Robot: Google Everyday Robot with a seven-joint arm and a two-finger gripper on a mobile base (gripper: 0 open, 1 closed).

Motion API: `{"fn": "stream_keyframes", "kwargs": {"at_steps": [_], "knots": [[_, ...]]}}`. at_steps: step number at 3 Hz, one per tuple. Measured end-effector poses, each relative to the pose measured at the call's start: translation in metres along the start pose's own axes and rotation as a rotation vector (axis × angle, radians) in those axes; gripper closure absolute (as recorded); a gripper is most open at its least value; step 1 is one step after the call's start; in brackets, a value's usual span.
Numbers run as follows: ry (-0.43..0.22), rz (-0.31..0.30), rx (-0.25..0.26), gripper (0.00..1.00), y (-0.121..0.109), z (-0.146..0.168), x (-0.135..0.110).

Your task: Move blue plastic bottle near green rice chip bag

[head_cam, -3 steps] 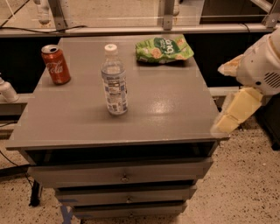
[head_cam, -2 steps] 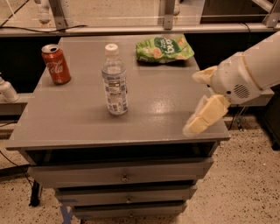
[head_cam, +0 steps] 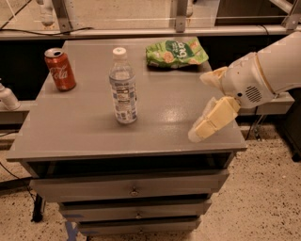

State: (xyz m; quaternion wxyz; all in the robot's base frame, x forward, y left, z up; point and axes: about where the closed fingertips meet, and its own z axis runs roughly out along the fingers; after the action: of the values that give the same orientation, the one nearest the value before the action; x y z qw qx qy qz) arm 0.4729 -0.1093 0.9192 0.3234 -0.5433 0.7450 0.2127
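The blue plastic bottle point(head_cam: 123, 89) stands upright near the middle of the grey table point(head_cam: 84, 136); it is clear, with a white cap and a white-and-blue label. The green rice chip bag point(head_cam: 176, 52) lies flat at the table's back right, well apart from the bottle. My gripper point(head_cam: 198, 107) hovers over the table's right side, to the right of the bottle and in front of the bag. Its two pale fingers point(head_cam: 214, 120) are spread open and hold nothing.
A red Coca-Cola can point(head_cam: 60, 69) stands at the back left of the table. The table has drawers point(head_cam: 134, 188) below its front edge. A rail with metal posts point(head_cam: 61, 14) runs behind it. A white object point(head_cam: 7, 98) sits off the left edge.
My arm has swung in from the right, bringing the gripper leftward over the table's right side and closer to the bottle. The bottle, bag and can have not moved.
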Motion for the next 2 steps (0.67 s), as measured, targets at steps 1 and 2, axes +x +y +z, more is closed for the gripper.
{"fn": "stream_keyframes", "kwargs": {"at_steps": [1, 2], "knots": [[-0.092, 0.010, -0.005, 0.00, -0.012, 0.008, 0.003], [-0.239, -0.001, -0.057, 0.00, -0.028, 0.039, -0.015]]}}
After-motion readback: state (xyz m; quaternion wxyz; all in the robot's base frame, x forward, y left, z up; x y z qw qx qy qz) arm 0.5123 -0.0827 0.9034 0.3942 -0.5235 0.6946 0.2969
